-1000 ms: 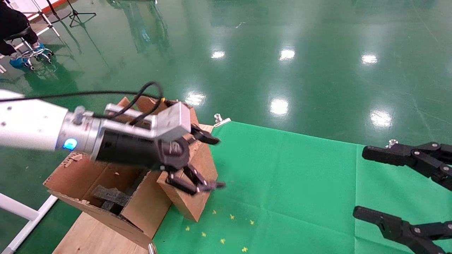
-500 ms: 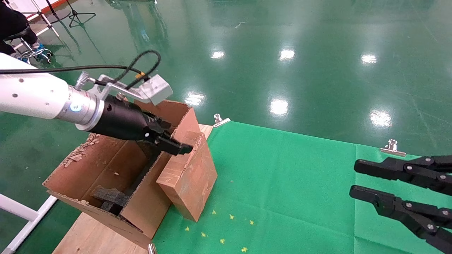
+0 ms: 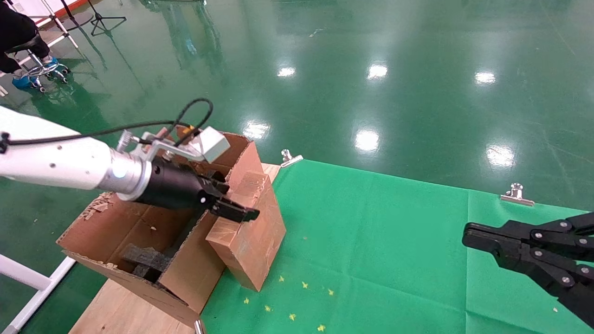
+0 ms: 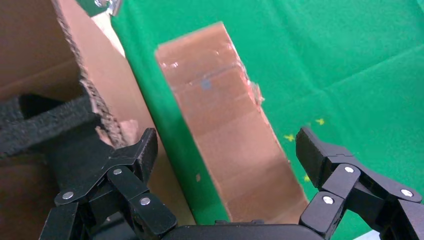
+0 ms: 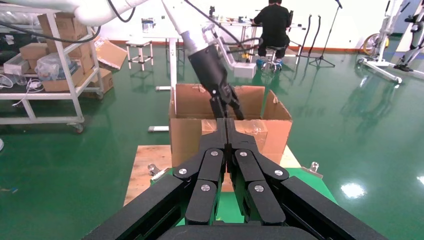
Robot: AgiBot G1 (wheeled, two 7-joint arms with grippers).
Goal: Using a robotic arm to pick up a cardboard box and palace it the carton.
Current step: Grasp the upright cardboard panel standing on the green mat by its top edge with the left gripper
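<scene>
The small reddish-brown cardboard box [image 3: 254,232] stands upright on the green cloth, with a small gap between it and the outer wall of the carton [image 3: 134,222]. The robotic arm's left gripper [image 3: 228,200] hangs open just above the box's top end. In the left wrist view its two fingers straddle the cardboard box [image 4: 230,130] without touching it, one fingertip [image 4: 148,144] near the carton wall [image 4: 100,95]. Black foam [image 3: 145,258] lies inside the carton. My right gripper [image 3: 468,234] is shut and empty at the right edge. The right wrist view shows the carton [image 5: 187,100] and box [image 5: 256,131] beyond it.
The green cloth [image 3: 380,241] is held by metal clips [image 3: 290,157], with small yellow star marks [image 3: 292,297] near the box. A wooden board [image 3: 120,311] carries the carton. A white frame [image 3: 28,283] stands at the lower left, shelving [image 5: 55,65] and a seated person [image 5: 272,25] farther off.
The left gripper turned from a sideways pose, swung up over the carton, then came down above the box's top. The right gripper closed from wide open to shut.
</scene>
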